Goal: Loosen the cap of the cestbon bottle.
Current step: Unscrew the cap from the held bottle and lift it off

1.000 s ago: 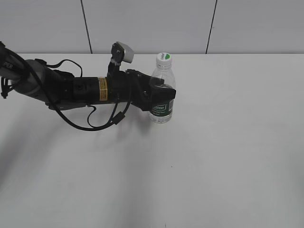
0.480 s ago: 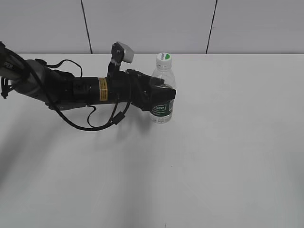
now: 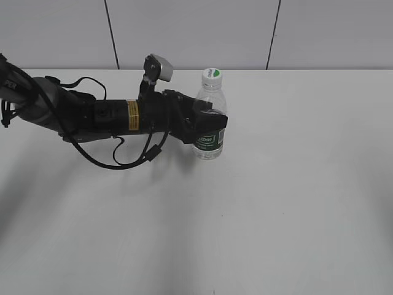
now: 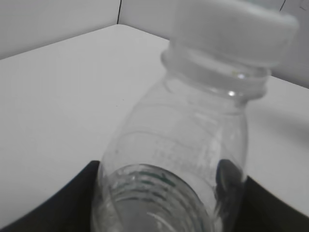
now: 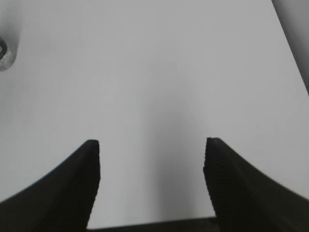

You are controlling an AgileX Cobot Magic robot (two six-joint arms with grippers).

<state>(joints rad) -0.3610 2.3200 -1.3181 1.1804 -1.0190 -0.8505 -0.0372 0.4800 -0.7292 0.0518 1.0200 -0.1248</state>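
Note:
The cestbon bottle (image 3: 210, 120) stands upright on the white table, clear with a dark green label band. Its white cap (image 3: 212, 75) with a green segment is on top. My left gripper (image 3: 209, 123) reaches in from the left and is shut on the bottle's middle. In the left wrist view the bottle (image 4: 178, 159) fills the frame between the two black fingers (image 4: 166, 203), with the cap (image 4: 231, 29) at the top. My right gripper (image 5: 152, 169) is open and empty over bare table; it does not show in the exterior view.
The white table (image 3: 276, 203) spreads wide around the bottle. A grey panelled wall (image 3: 196, 31) runs behind the table's far edge. The left arm with its cable (image 3: 92, 117) lies low across the table's left side. The bottle's base shows at the right wrist view's left edge.

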